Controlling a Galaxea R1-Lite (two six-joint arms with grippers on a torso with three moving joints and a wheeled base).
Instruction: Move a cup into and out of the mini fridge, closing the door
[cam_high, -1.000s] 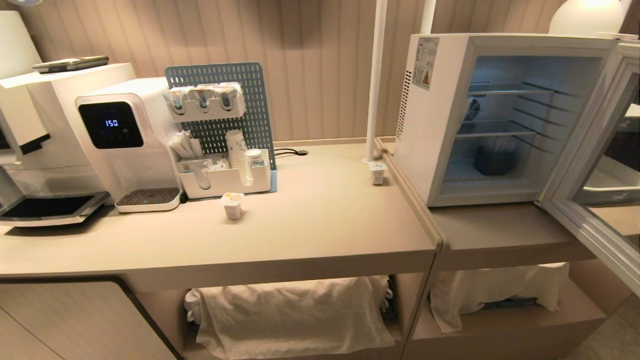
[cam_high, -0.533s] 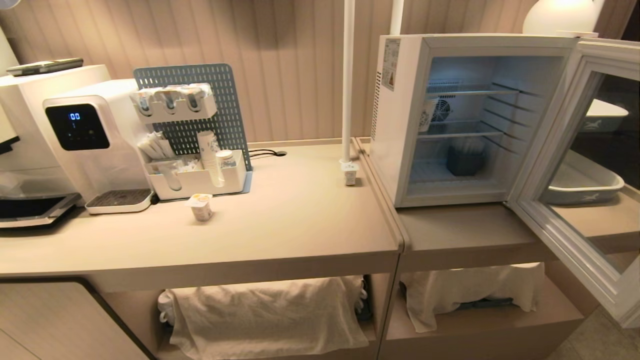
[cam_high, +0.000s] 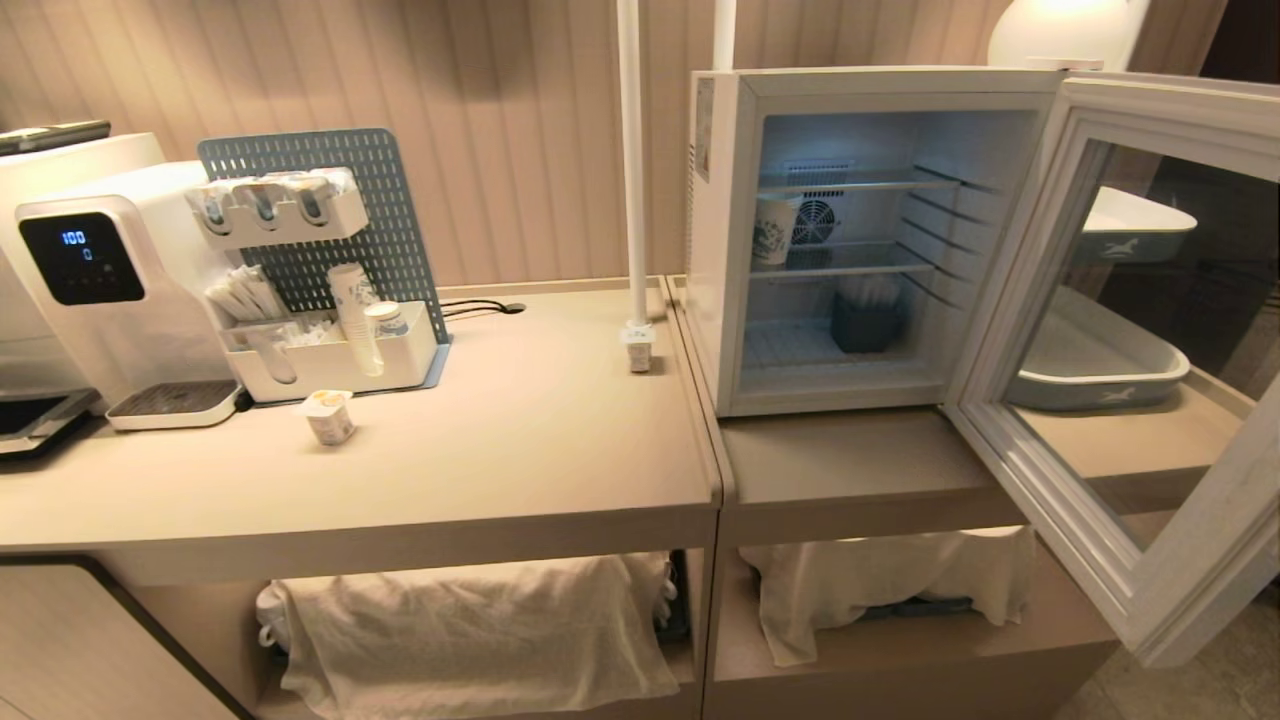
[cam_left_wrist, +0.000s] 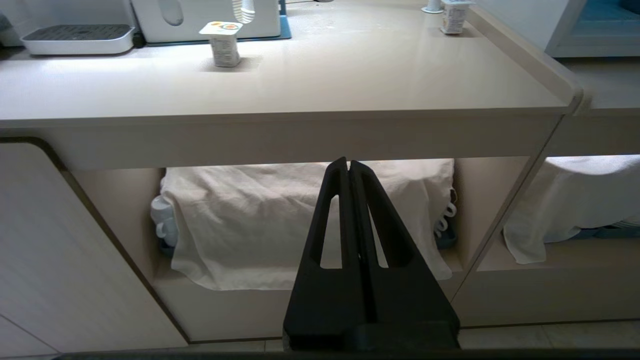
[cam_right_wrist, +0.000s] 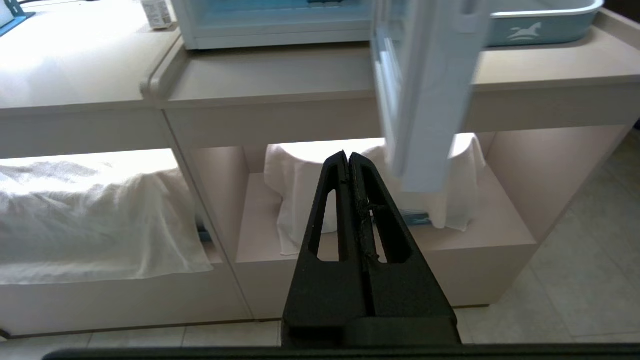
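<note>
Two cups (cam_high: 329, 416) (cam_high: 640, 349), one open fridge (cam_high: 720, 240)

Neither arm shows in the head view. Left gripper (cam_left_wrist: 348, 167) hangs low and level, fingers pressed flat together, nothing between them. Right gripper (cam_right_wrist: 348, 160) sits in the same pose alongside, fingers sealed tip to tip, also empty.
</note>
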